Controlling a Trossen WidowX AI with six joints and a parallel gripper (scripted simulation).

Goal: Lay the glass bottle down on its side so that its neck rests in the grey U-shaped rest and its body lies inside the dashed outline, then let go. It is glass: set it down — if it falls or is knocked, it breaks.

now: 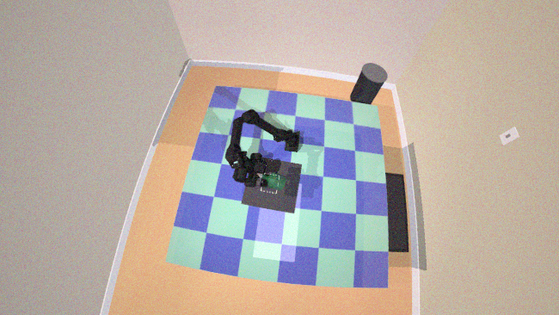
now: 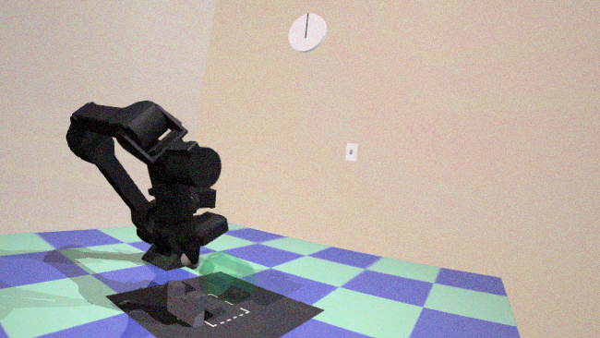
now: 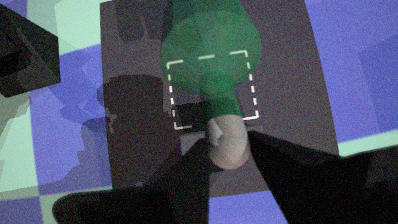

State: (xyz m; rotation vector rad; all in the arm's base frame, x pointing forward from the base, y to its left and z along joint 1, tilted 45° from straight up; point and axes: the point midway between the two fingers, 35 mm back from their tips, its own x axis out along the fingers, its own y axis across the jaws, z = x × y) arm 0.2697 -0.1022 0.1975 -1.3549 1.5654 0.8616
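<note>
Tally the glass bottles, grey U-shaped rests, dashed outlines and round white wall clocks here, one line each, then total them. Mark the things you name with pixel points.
Green glass bottle (image 1: 275, 181) (image 2: 227, 270) (image 3: 215, 45): 1
Grey U-shaped rest (image 2: 186, 307): 1
White dashed outline (image 1: 269, 193) (image 2: 232, 320) (image 3: 254, 90): 1
Round white wall clock (image 2: 315, 33): 1
Total: 4

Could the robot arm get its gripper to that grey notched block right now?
Probably, though not freely: the gripper is close to the grey U-shaped rest, but its fingers are shut on the glass bottle.

Seen from above, the worktop (image 1: 340, 228) (image 2: 369, 295) (image 3: 350, 100) bears a mat (image 1: 279, 207) (image 2: 288, 309) (image 3: 295, 75), inward of all edges. On it, a rest (image 2: 185, 305) adjoins an outline (image 1: 268, 192) (image 2: 231, 320) (image 3: 253, 89). A cylinder (image 1: 367, 85) stands by the far right corner.
</note>
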